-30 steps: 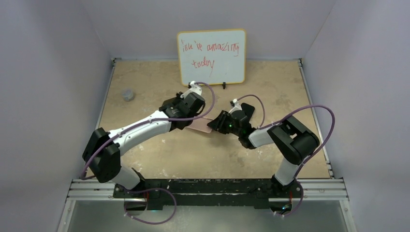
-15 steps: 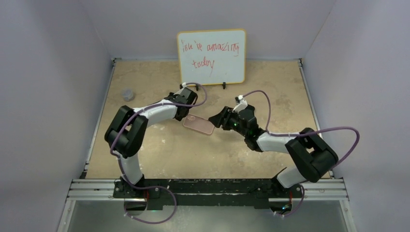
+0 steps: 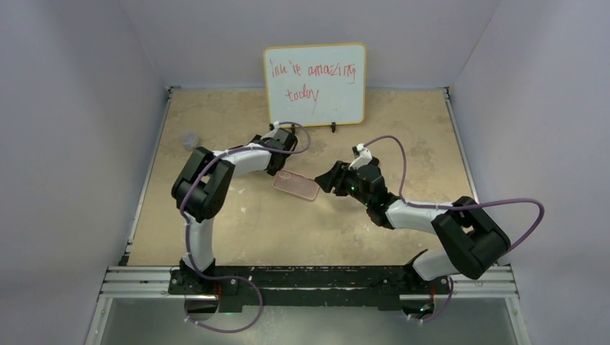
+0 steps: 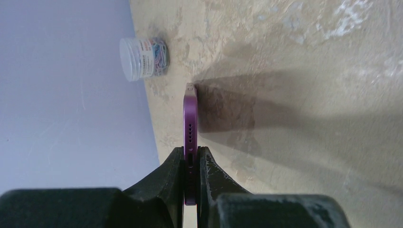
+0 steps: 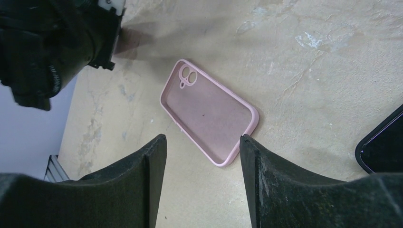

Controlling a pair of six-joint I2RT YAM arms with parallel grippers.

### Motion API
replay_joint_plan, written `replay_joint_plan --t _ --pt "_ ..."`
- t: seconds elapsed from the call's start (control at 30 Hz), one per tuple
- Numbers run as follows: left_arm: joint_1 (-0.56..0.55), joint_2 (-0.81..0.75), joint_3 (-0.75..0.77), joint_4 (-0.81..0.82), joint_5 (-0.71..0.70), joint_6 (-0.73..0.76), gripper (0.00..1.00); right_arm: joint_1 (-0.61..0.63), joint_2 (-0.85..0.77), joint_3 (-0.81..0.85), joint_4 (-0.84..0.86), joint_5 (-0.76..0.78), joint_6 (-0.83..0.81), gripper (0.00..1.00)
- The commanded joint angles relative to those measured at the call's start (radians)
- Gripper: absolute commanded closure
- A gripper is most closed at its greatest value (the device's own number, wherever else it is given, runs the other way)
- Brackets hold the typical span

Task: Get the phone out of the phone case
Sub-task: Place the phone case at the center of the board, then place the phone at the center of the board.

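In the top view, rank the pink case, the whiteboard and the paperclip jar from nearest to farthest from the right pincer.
1. Case, just left of the right pincer.
2. Whiteboard, at the back wall.
3. Jar, far left.

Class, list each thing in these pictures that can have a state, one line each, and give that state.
phone case: empty, lying flat on the table, open side up.
phone: out of the case, gripped at one end.
left gripper: fingers shut on the phone.
right gripper: fingers open above the phone case, holding nothing.
paperclip jar: clips inside.
whiteboard: standing, written on.
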Motion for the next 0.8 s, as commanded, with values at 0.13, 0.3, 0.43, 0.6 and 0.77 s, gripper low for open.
replay_joint_plan --t 0.13,0.3,0.43,0.6,0.77 --pt "0.012 0.110 0.090 0.006 0.039 0.000 0.77 -0.001 -0.055 -0.004 -0.053 0.032 -0.072 0.40" --pt "0.014 0.133 0.085 -0.001 0.074 -0.007 0.63 -0.001 -0.072 0.007 -0.097 0.032 -0.107 0.39" --pt "0.014 0.134 0.089 -0.035 0.107 -0.024 0.56 -0.001 -0.077 0.012 -0.114 0.030 -0.118 0.39" --pt "0.013 0.112 0.073 -0.124 0.152 -0.086 0.51 -0.001 -0.098 0.012 -0.149 0.032 -0.138 0.39" --pt "0.007 0.050 0.054 -0.182 0.262 -0.141 0.45 -0.002 -0.118 0.034 -0.206 0.030 -0.183 0.38"
